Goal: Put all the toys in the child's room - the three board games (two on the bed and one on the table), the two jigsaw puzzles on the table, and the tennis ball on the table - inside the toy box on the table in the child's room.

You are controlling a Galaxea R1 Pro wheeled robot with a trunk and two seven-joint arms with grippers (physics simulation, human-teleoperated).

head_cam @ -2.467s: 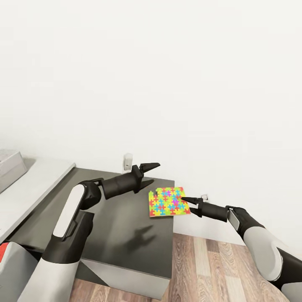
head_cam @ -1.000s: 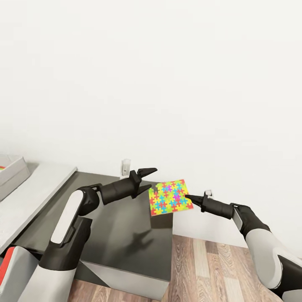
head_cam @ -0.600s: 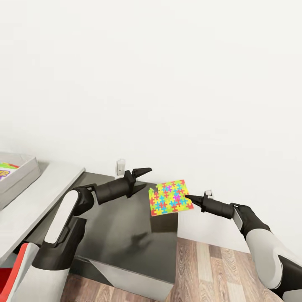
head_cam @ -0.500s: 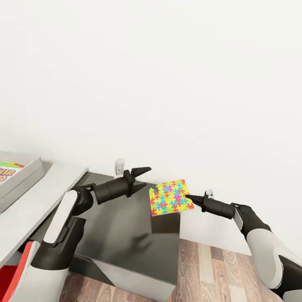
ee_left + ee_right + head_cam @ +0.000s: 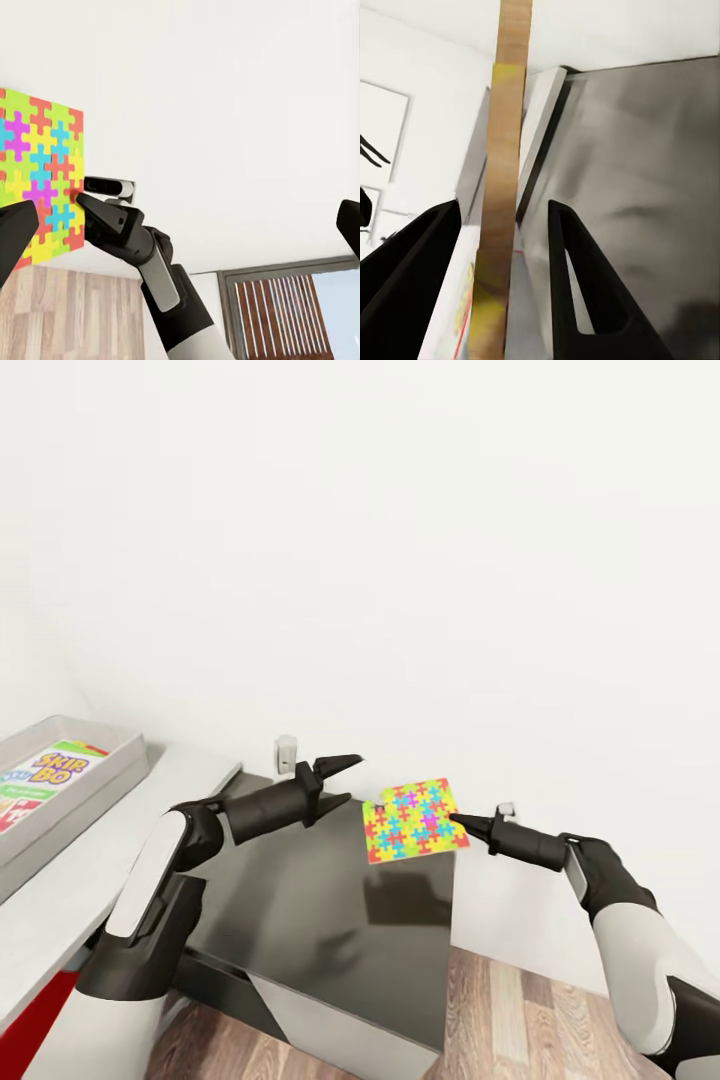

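My right gripper is shut on the right edge of a jigsaw puzzle, a thin square of bright interlocking pieces held tilted in the air above the far right end of the table's dark grey section. In the right wrist view the jigsaw puzzle stands edge-on between the black fingers. My left gripper hangs open just left of the puzzle, apart from it. The left wrist view shows the jigsaw puzzle with the right gripper on it. The light-grey toy box sits far left on the pale table top, a board game inside.
The pale grey table top runs along the left, a step above the dark section. A white wall stands close behind, with outlets. Wood plank floor lies right of the table end. Something red shows at the bottom left.
The right gripper has lifted the puzzle off the dark table section and holds it in the air. The camera has turned left, bringing the toy box into view. The left gripper stays open.
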